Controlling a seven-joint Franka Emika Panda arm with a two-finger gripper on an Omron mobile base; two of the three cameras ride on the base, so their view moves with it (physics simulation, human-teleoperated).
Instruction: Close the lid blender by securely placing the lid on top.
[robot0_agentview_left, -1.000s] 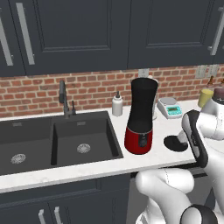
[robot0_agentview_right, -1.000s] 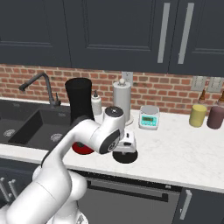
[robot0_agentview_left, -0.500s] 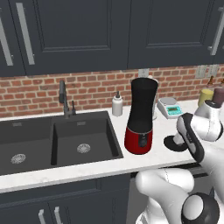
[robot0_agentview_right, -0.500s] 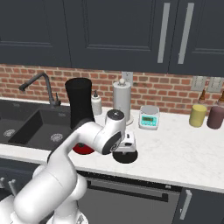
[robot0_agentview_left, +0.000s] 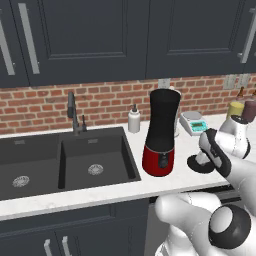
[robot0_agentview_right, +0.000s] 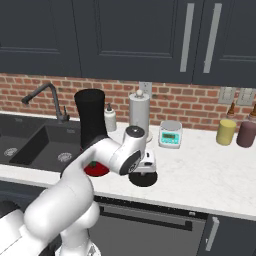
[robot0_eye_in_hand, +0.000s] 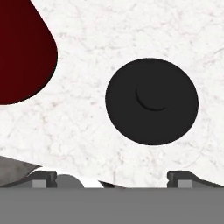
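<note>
The black round lid (robot0_eye_in_hand: 152, 101) lies flat on the white marble counter, its little central knob facing up. It also shows as the lid (robot0_agentview_left: 196, 164) and the lid (robot0_agentview_right: 144, 178), to the right of the blender. My gripper (robot0_eye_in_hand: 113, 177) hovers just above it, open, with nothing between its fingertips; the lid sits slightly ahead of them. The hand hangs low over the disc, seen as the gripper (robot0_agentview_left: 205, 156) and the gripper (robot0_agentview_right: 145, 168). The blender (robot0_agentview_left: 162, 131) stands upright, a black jar with an uncovered top on a red base (robot0_eye_in_hand: 22, 52).
A double sink (robot0_agentview_left: 60, 162) with a faucet (robot0_agentview_left: 73, 112) lies left of the blender. Behind it stand a white soap bottle (robot0_agentview_left: 133, 120), a paper towel roll (robot0_agentview_right: 139, 114) and a white-and-teal scale (robot0_agentview_right: 170, 134). Yellow and purple bottles (robot0_agentview_right: 226, 132) stand at the far right.
The hand has crept a little toward the blender side and settled over the lid. Lid and blender have not moved.
</note>
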